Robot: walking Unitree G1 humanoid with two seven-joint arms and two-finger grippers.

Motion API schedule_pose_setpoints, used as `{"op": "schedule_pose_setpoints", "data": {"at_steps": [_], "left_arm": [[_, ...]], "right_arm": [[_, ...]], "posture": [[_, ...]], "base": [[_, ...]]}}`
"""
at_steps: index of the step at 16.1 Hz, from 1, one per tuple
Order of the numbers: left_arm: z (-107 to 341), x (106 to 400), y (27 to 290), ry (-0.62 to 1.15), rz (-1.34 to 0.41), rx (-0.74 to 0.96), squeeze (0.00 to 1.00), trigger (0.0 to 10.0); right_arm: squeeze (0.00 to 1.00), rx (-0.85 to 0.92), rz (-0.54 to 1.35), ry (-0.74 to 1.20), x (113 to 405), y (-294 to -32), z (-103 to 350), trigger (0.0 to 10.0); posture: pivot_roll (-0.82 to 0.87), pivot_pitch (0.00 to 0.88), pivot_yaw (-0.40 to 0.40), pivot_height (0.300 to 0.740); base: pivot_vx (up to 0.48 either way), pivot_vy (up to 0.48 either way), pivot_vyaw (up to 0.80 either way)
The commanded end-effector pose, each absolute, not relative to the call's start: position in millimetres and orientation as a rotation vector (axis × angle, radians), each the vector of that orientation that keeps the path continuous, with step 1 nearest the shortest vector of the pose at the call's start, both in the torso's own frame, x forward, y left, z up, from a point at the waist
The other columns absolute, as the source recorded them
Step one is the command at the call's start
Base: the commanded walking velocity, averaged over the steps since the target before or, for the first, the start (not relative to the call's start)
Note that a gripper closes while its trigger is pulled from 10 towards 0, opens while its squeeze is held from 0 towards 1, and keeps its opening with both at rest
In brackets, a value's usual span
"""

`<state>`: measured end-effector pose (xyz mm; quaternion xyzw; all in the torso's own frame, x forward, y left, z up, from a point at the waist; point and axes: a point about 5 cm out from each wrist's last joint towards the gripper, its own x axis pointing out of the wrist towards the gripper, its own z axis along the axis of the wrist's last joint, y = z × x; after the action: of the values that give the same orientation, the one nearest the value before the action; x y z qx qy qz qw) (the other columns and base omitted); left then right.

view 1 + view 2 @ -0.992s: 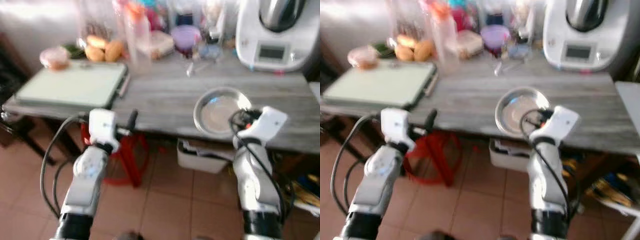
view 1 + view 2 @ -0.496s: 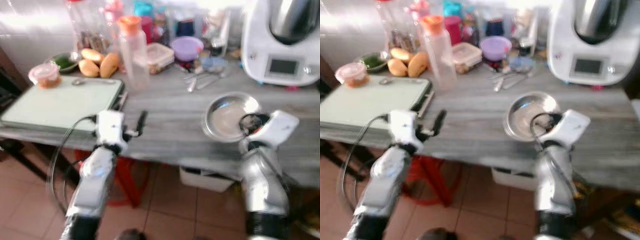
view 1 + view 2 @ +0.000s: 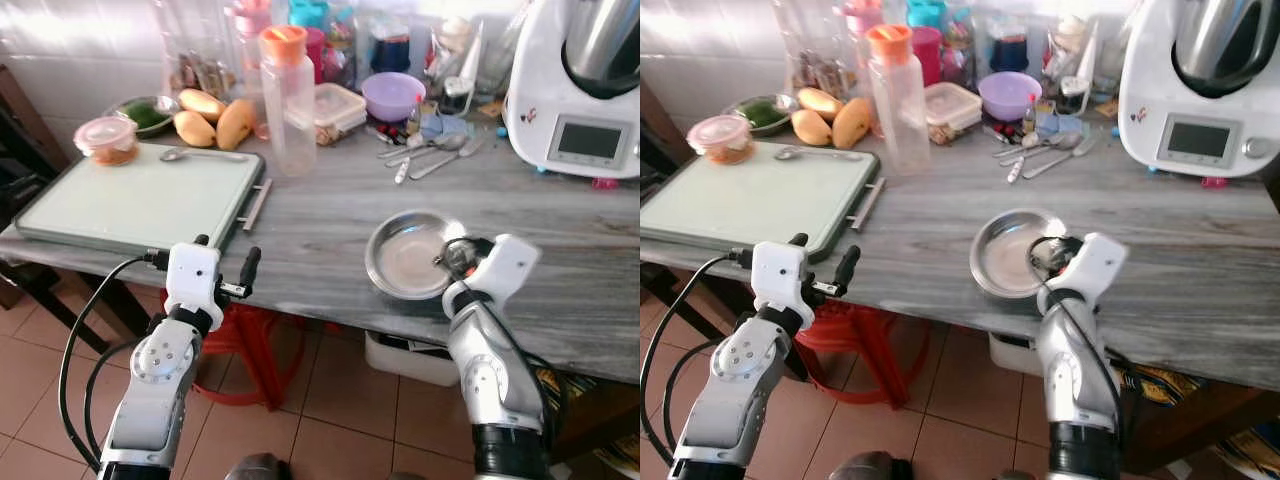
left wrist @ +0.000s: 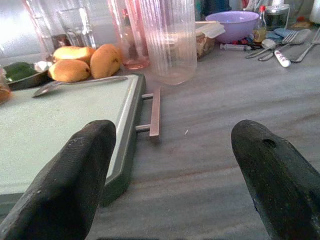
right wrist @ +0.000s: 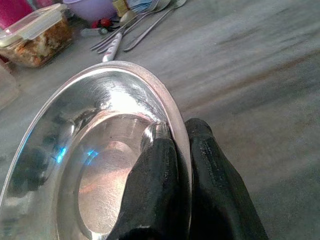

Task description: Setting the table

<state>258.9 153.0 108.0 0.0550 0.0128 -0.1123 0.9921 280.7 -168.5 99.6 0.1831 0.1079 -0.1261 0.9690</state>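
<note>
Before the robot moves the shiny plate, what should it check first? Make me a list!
1. Grip on plate: the right gripper has its fingers pinched on the rim of the round shiny steel plate, one finger inside and one outside. Ok.
2. Plate is empty: nothing lies in it. Ok.
3. Plate still supported: it sits at the near edge of the grey wood-grain table; whether it is lifted, cannot tell.
4. Left gripper out of the way: open, empty, near the pale green tray, apart from the plate. Ok.
5. Clutter farther back: the clear plastic bottle with orange cap and loose cutlery stand well clear of the plate. Ok.
</note>
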Motion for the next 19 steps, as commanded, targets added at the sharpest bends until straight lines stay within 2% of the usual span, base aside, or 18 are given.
{"op": "schedule_pose_setpoints", "data": {"at_steps": [1,4,8,10,12,16,19], "left_arm": [[107,257,151,0.054,-0.246,0.096,0.0,10.0],[109,256,147,0.051,-0.312,0.076,0.0,10.0],[110,258,142,0.056,-0.349,0.091,0.0,10.0],[110,252,133,0.071,-0.432,0.027,0.0,10.0],[110,250,130,0.064,-0.448,0.062,0.0,10.0],[110,251,132,0.072,-0.441,0.063,0.0,10.0],[110,251,133,0.076,-0.444,0.069,0.0,10.0]], "right_arm": [[0.0,0.387,-0.234,0.229,277,-163,102,10.0],[0.0,0.447,-0.236,0.289,273,-162,95,10.0],[0.0,0.396,-0.23,0.327,273,-162,89,10.0],[0.0,0.422,-0.242,0.38,277,-163,85,10.0],[0.0,0.406,-0.181,0.398,279,-158,86,10.0],[0.0,0.456,-0.144,0.507,263,-143,79,10.0],[0.0,0.474,-0.192,0.538,254,-152,78,10.0]], "posture": [[0.0,0.003,0.039,0.74],[0.0,0.002,0.046,0.74],[-0.01,0.002,0.047,0.74],[-0.01,0.007,0.045,0.74],[0.0,0.008,0.044,0.74],[0.0,0.011,0.046,0.74],[-0.01,0.012,0.051,0.74]], "base": [[0.0,0.0,0.0],[0.0,0.0,0.0],[0.0,0.0,0.0],[0.0,0.0,0.0],[0.0,0.0,0.0],[0.0,0.0,0.0],[0.0,0.0,0.0]]}}
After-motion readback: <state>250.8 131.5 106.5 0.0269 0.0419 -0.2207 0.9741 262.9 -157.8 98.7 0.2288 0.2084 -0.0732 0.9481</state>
